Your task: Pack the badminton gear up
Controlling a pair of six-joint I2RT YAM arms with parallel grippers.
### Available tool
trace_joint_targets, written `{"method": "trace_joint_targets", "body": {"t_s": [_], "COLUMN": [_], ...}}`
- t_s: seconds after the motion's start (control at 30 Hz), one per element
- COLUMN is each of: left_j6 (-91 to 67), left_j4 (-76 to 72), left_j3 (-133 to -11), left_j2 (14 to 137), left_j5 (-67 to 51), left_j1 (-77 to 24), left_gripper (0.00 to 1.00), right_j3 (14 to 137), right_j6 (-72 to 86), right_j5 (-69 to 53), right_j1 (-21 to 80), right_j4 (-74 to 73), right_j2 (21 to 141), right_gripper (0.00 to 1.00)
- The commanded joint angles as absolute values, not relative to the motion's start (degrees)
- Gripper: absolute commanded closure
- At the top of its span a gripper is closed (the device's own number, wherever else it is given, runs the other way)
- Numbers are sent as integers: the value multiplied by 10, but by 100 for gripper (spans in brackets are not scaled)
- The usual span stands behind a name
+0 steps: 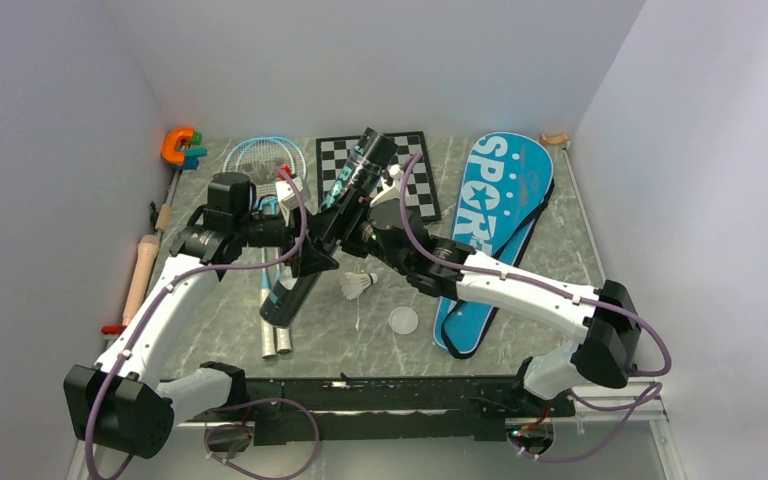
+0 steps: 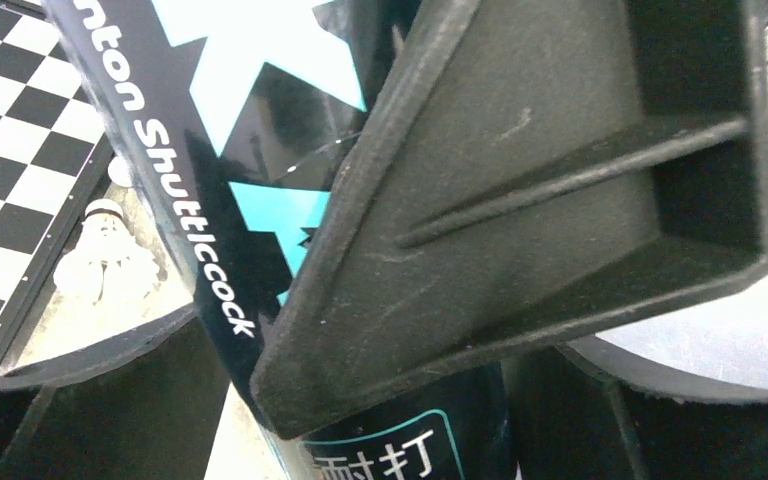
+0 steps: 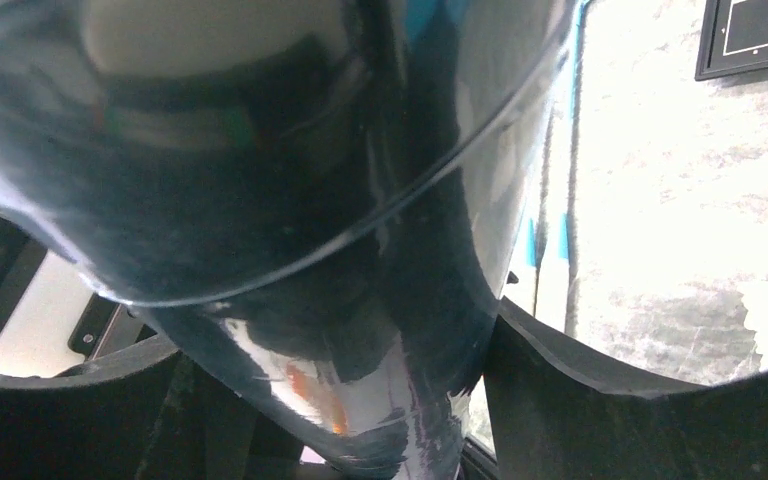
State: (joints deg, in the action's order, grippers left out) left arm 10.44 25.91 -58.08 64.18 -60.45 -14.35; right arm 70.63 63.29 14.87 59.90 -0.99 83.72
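The tube is up off the surface at a slant. Its fat end pokes toward the upper middle of the top view, over the chessboard. Its low end sits lower centre, right above the white handles of the rackets.

Both hands meet on its middle stretch. The right hand comes in from the right, and in its wrist view the glossy black tube fills the frame. It's pinched between both fingers, so that one's holding it.

The left hand comes in from the left, just below the right one. In its wrist view the lettered tube runs down between its fingers. There's a pale sliver on one side though, so I can't tell if it's actually clamped. One big black finger of the right hand blocks most of that frame.

Room-wise, one shuttlecock lies just right of the tube's lower half, with another by the chessboard visible in the left wrist view. A white disc sits a bit further down-right.

Past those is a strip of bare surface, then the blue bag lying along the right side, its top end near the back wall. The left arm is close to the left wall.
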Motion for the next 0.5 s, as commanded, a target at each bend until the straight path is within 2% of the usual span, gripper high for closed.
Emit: {"method": "trace_joint_targets", "body": {"t_s": [0.0,0.1,0.13,0.27,0.37,0.47], "left_j6": [149,166,172,197,210,223], "left_j4": [273,298,307,338,359,380], "left_j3": [-580,-576,-575,-574,-578,-585], "left_j2": [626,616,612,597,590,582], "left_j5": [-604,-598,-595,-580,-571,-556], "left_j1": [-146,-145,-146,-145,-145,-143], "left_gripper": [16,36,40,45,56,58], "right_j3": [695,687,688,699,701,691], "right_j6": [644,637,632,614,601,586], "right_j5": [146,144,146,145,140,127], "right_j1": [606,606,605,605,601,592], "right_j4": [59,60,57,40,24,3], "right_j2": [793,775,771,760,747,720], "right_gripper": [66,59,52,29,18,9]}}
